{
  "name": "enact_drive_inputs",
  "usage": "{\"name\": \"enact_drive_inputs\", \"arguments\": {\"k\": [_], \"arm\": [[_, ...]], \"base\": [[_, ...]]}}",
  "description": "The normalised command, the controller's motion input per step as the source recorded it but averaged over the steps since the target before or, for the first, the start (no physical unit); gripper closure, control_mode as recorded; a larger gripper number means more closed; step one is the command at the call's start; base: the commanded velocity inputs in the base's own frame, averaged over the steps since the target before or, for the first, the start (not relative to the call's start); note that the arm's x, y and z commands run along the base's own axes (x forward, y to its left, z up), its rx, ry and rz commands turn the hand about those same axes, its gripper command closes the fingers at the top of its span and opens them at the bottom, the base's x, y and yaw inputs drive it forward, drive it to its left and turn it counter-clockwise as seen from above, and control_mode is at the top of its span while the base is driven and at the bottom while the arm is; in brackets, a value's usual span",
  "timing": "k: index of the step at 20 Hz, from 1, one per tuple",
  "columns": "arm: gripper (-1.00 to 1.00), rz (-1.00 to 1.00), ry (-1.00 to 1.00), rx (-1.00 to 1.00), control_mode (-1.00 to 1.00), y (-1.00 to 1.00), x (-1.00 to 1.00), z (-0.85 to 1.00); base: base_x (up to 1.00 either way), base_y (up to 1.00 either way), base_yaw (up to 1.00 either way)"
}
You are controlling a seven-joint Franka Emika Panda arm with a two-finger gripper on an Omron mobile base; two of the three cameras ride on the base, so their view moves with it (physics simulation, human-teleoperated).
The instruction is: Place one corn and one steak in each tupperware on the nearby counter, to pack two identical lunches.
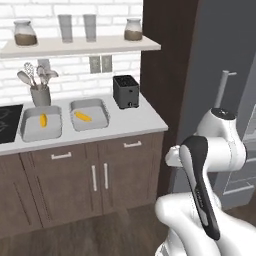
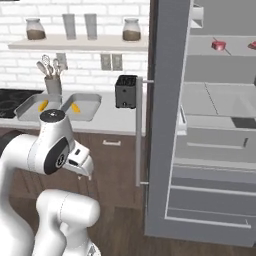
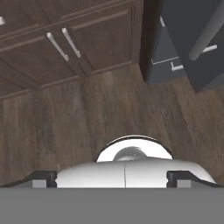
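The right base view showed the refrigerator (image 2: 210,125) standing open at the right, and on a high shelf inside it two small red steak pieces were seen, one (image 2: 218,45) further left and one (image 2: 252,45) at the right edge. The counter (image 1: 135,122) lay to the left of the fridge, and on it the two tupperware trays were set side by side, the left one (image 1: 27,134) next to the cooktop (image 1: 7,122) and the right one (image 1: 100,122) nearer the toaster (image 1: 125,91). One corn cob was lying in each: the stubby cob (image 1: 43,120) in the left tray, the slimmer one (image 1: 83,116) in the right. The corn part was judged done, the steaks still to be fetched. The gripper (image 3: 112,179) was pointed down at the wooden floor, its jaws spread wide with nothing between them. The steaks were judged light, soft and somewhat slick, so they would best be pinched across the narrow width near the middle; the flat marbled slab would likely sag if taken at an edge. The cobs were judged light and stiff.
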Motion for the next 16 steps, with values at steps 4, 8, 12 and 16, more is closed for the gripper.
{"name": "enact_drive_inputs", "arguments": {"k": [4,8,12,16], "arm": [[-1.00,0.00,0.00,0.00,1.00,0.00,0.00,0.00],[-1.00,0.00,0.00,0.00,1.00,0.00,0.00,0.00],[-1.00,0.00,0.00,0.00,1.00,0.00,0.00,0.00],[-1.00,0.00,0.00,0.00,1.00,0.00,0.00,0.00]], "base": [[-0.53,-0.92,0.01],[0.00,-1.00,-0.05],[-0.21,-1.00,-0.24],[-0.16,-0.75,-0.36]]}}
